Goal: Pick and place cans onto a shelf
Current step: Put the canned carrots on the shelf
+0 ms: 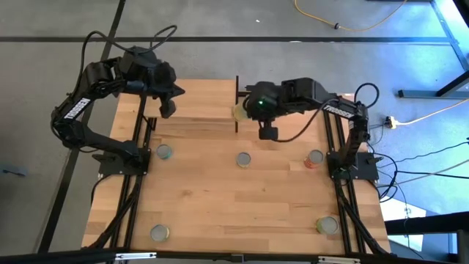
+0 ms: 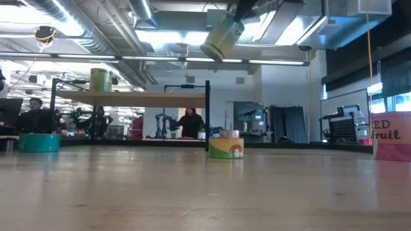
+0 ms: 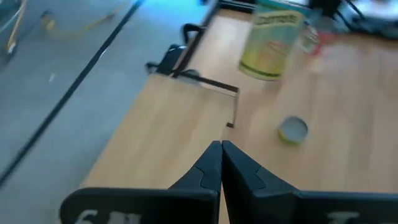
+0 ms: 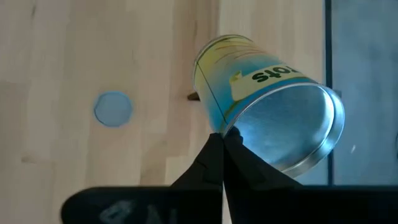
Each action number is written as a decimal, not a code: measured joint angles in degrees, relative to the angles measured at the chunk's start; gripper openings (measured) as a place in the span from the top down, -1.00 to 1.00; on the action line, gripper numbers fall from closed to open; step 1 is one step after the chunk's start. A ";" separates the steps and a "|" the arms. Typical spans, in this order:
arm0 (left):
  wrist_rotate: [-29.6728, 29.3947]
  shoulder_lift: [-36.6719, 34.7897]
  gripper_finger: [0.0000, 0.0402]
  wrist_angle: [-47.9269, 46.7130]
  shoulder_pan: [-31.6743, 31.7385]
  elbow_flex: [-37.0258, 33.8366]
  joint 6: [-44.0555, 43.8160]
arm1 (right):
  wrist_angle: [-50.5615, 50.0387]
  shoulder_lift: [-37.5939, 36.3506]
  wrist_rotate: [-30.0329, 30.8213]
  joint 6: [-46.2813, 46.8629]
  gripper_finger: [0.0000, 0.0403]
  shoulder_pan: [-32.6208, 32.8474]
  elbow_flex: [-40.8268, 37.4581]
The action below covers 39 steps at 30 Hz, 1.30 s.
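**Inspector:** Your right gripper pinches a yellow-green can by its rim, tilted, in the air just beside the end of the shelf.

**Operator:** And the left gripper?

**Inspector:** Its fingers are pressed together, holding nothing, over the shelf's far end. Another can stands on the shelf. Five cans rest on the table, below and well apart from your right gripper.

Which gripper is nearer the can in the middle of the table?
Right. The right gripper hangs just beyond the middle can, holding a yellow-green can. The left gripper hovers farther off, over the shelf.
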 joint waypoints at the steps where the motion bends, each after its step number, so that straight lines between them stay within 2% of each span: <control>1: 1.06 0.11 1.00 0.04 -0.02 0.00 2.61 | 0.53 0.00 -0.03 -1.39 1.00 0.37 0.00; 7: 3.36 0.22 1.00 0.31 -0.04 0.00 19.78 | 3.29 0.00 -1.64 -7.40 1.00 2.07 0.02; 11: 4.82 0.44 1.00 0.55 -0.51 0.00 26.57 | 4.62 0.23 -3.03 -10.84 1.00 2.78 0.02; 17: 5.91 1.20 1.00 1.07 -1.24 0.00 26.31 | 5.79 0.32 -3.06 -16.44 1.00 3.19 0.01; 32: 7.35 7.67 1.00 1.41 -1.25 -0.02 23.28 | 8.61 2.20 -4.53 -18.14 1.00 3.14 -0.02; 35: 4.50 7.92 1.00 1.50 -1.28 0.00 23.30 | 13.45 3.06 -3.07 -16.37 1.00 2.69 -0.02; 39: -0.40 8.17 1.00 1.20 -1.22 0.00 23.03 | 14.82 4.71 -3.14 -14.89 1.00 0.89 -0.02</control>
